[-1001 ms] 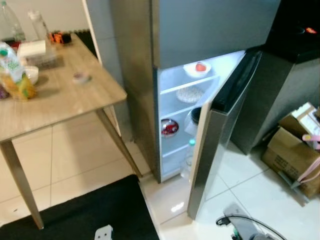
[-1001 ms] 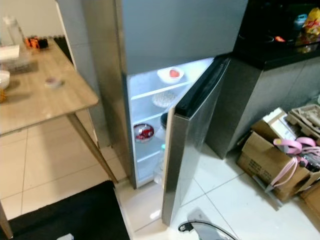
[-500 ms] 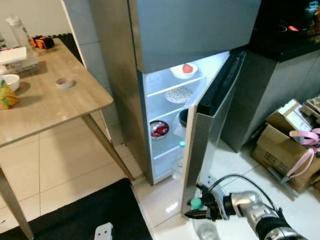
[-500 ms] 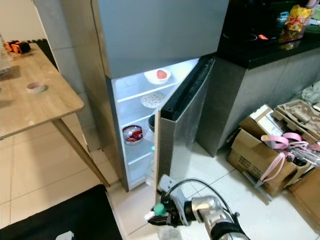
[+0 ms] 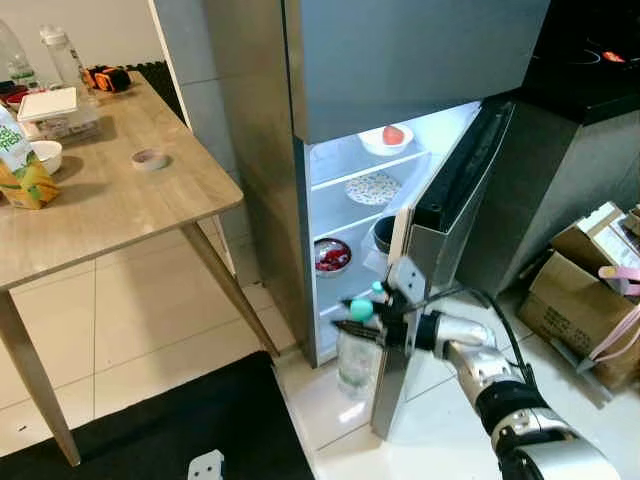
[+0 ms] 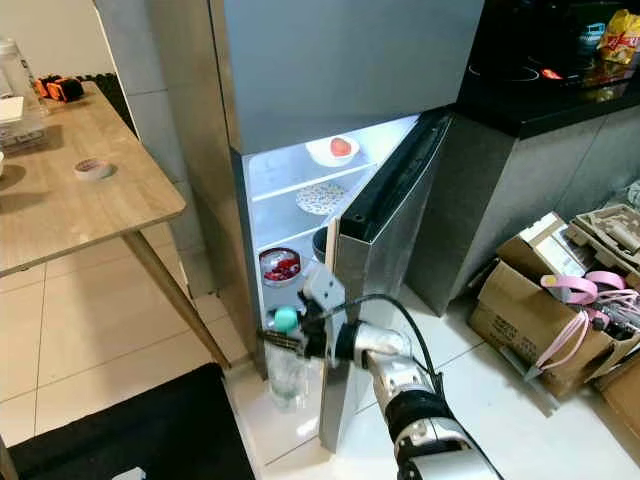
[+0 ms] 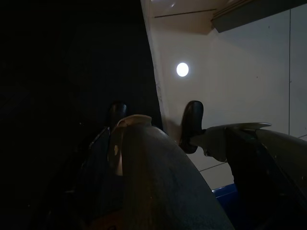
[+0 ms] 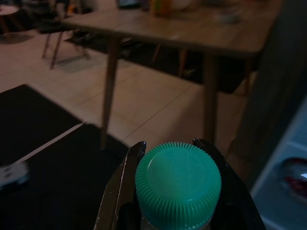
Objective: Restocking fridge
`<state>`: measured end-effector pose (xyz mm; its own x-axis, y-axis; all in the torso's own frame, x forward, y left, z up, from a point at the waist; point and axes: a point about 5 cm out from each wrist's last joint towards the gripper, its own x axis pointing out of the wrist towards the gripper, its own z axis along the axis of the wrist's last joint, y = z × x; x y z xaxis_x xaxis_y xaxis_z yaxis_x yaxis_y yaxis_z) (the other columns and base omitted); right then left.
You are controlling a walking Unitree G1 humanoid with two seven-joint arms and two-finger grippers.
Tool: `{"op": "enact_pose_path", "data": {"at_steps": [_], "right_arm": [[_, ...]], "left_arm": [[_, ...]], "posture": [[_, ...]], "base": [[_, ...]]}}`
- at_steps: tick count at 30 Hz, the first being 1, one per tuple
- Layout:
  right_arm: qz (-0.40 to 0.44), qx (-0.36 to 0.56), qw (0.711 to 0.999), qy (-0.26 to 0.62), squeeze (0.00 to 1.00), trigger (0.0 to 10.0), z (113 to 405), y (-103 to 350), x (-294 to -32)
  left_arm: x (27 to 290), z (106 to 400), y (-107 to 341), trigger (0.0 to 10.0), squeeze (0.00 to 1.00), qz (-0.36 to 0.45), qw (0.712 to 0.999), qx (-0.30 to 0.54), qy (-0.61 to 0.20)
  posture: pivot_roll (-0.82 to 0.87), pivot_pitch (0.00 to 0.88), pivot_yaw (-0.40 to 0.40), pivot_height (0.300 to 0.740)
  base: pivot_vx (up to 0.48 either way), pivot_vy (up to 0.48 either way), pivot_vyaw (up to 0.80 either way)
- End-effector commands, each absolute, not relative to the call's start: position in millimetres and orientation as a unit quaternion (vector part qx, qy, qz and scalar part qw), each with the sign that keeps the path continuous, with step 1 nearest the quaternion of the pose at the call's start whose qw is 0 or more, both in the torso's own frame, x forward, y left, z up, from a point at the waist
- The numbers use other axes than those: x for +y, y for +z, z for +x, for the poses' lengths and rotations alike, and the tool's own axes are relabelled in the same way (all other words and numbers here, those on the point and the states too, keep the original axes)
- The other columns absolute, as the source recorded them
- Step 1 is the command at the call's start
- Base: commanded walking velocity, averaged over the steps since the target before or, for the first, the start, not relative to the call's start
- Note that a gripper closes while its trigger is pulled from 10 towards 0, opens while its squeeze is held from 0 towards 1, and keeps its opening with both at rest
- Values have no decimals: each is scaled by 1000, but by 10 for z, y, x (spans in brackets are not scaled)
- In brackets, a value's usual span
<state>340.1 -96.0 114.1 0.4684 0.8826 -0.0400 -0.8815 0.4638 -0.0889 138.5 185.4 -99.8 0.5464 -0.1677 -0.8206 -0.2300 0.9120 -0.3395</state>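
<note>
Before the open fridge [image 5: 400, 60], the right pincer [image 5: 362, 322] holds a clear plastic bottle [image 5: 354, 360] by its neck, fingers closed just under the green cap [image 5: 361, 310]. Bottle hangs upright, off the floor, at the level of the lowest fridge compartment, just outside the opening and beside the edge of the half-open lower door [image 5: 440, 250]. Right wrist view confirms the grip: both black fingers [image 8: 117, 191] press against the ribbed green cap [image 8: 178, 184] from either side.

Fridge interior, lit:
- top shelf: white bowl [image 5: 385, 139] with a red item in it
- next shelf: patterned plate [image 5: 374, 188]
- below: a bowl of red contents [image 5: 332, 256] and a dark pot [image 5: 383, 234] partly hidden by the door
- upper freezer door shut.

Left of the fridge stands a wooden worktop [image 5: 110, 200] carrying a juice carton [image 5: 22, 160], a small white bowl [image 5: 46, 155], a roll of tape [image 5: 151, 158], a lidded clear box [image 5: 58, 110] and bottles [image 5: 62, 52] at the far end. Black mat [image 5: 180, 430] on the tiled floor [image 5: 150, 310] in front. Cardboard boxes [image 5: 585, 290] with pink straps sit on the floor to the right, beside a dark counter [image 5: 590, 90].

Left pincer [image 7: 153, 120]: wrist view very dark; two black fingertips stand apart with a gap between them, nothing held, pale floor beyond.
</note>
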Motion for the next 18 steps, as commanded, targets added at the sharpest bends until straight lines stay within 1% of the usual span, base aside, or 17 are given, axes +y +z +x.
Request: {"op": "enact_pose_path", "data": {"at_steps": [1, 2, 3, 5, 6, 7, 8, 9, 12, 14, 15, 18], "right_arm": [[-62, -42, 870, 487, 0, 10000, 3481, 1295, -976], [-72, -52, 878, 470, 0, 10000, 3515, 1341, -990], [-72, -52, 878, 470, 0, 10000, 3515, 1341, -990], [-97, -67, 902, 414, 0, 10000, 3612, 1442, -1057], [-97, -67, 902, 414, 0, 10000, 3612, 1442, -1057], [-109, -76, 914, 383, 0, 10000, 3658, 1494, -1099], [-121, -91, 933, 326, 0, 10000, 3734, 1585, -1188], [-121, -91, 933, 326, 0, 10000, 3734, 1585, -1188], [-136, -101, 945, 278, 0, 10000, 3787, 1659, -1288], [-163, -99, 951, 243, 0, 10000, 3822, 1691, -1382], [-163, -99, 951, 243, 0, 10000, 3822, 1691, -1382], [-211, -90, 953, 195, 0, 10000, 3861, 1719, -1520]], "left_arm": [[1849, 1356, -1008, 10000, 0, -207, 852, 480, 16], [1851, 1358, -1007, 10000, 0, -207, 853, 479, 15], [1851, 1358, -1007, 10000, 0, -207, 853, 479, 15], [1860, 1360, -1005, 10000, 0, -207, 853, 478, 16], [1860, 1360, -1005, 10000, 0, -207, 853, 478, 16], [1863, 1361, -1004, 10000, 0, -208, 853, 478, 17], [1862, 1363, -1003, 10000, 0, -208, 853, 478, 16], [1862, 1363, -1003, 10000, 0, -208, 853, 478, 16], [1850, 1370, -1002, 10000, 0, -207, 854, 478, 13], [1843, 1375, -1001, 10000, 0, -207, 854, 477, 12], [1843, 1375, -1001, 10000, 0, -207, 854, 477, 12], [1839, 1377, -1001, 10000, 0, -208, 854, 477, 12]], "posture": [[-139, 0, -1, 740], [-139, 0, -1, 740], [-139, 0, -1, 740], [-139, 0, -1, 740], [-139, 0, -1, 740], [-139, 0, -1, 740], [-139, 0, -1, 740], [-139, 0, -1, 740], [-136, 0, -3, 740], [-136, 0, -3, 740], [-136, 0, -3, 740], [-136, 0, -3, 740]], "base": [[0, 0, 0], [0, 0, 0], [0, 0, 0], [0, 0, 0], [0, 0, 0], [0, 0, 0], [0, 0, 0], [0, 0, 0], [0, 0, 0], [0, 0, 0], [0, 0, 0], [0, 0, 0]]}}
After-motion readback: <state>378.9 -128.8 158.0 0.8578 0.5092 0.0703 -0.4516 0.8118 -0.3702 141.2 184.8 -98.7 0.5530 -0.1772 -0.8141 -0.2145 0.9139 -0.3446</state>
